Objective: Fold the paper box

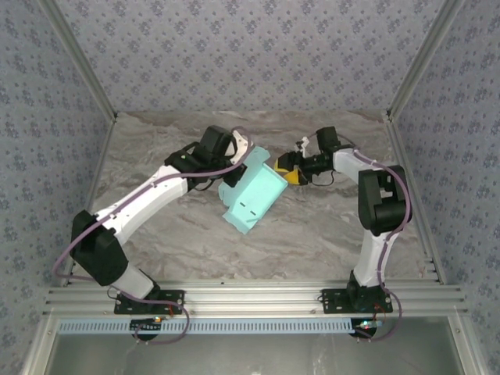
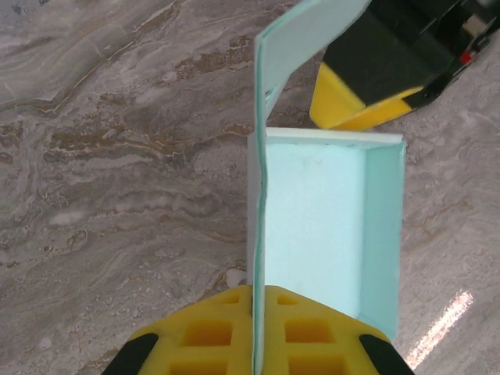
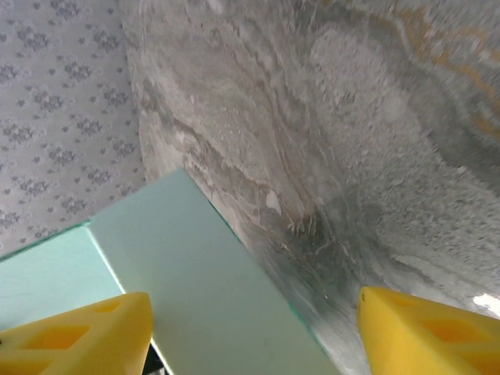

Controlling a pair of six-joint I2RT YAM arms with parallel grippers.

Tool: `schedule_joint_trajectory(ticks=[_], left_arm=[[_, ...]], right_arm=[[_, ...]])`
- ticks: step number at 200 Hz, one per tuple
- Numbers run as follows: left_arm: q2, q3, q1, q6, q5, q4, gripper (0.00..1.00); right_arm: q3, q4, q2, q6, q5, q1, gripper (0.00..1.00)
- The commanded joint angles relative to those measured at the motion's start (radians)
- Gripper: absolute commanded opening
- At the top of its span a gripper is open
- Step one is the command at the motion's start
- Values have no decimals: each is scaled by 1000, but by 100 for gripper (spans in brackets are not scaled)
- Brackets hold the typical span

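left gripper (image 2: 256,316) tight on paper box (image 2: 312,226) wall — right gripper (image 3: 254,312) wide beside it

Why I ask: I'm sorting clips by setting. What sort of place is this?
Probably a robot test cell in a lab, not a home: two arms bolted to an aluminium rail, a marble-print table, and patterned wall panels in metal framing closing it in.
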Motion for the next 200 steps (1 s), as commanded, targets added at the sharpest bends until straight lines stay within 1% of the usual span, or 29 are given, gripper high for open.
schedule_joint_trajectory(ticks=[1,18,38,58,103,161,200], left_arm=[[-38,-8,8,2,72,53,0],[-42,-19,11,5,97,58,0],[-36,-20,16,3,100,53,0],[-34,-24,18,-1,112,63,0],[-29,-27,22,-7,114,71,0],[-24,-27,24,-8,116,65,0],[-17,-33,23,1,110,59,0]], right_arm=[[-30,29,32,-32,-80,10,71],[-21,20,35,-70,-118,17,71],[-8,-7,33,-117,-138,28,71],[-14,22,36,-110,-171,29,70],[-11,4,58,-122,-196,41,70],[-8,-10,81,-110,-202,62,72],[11,-25,84,-99,-242,60,75]])
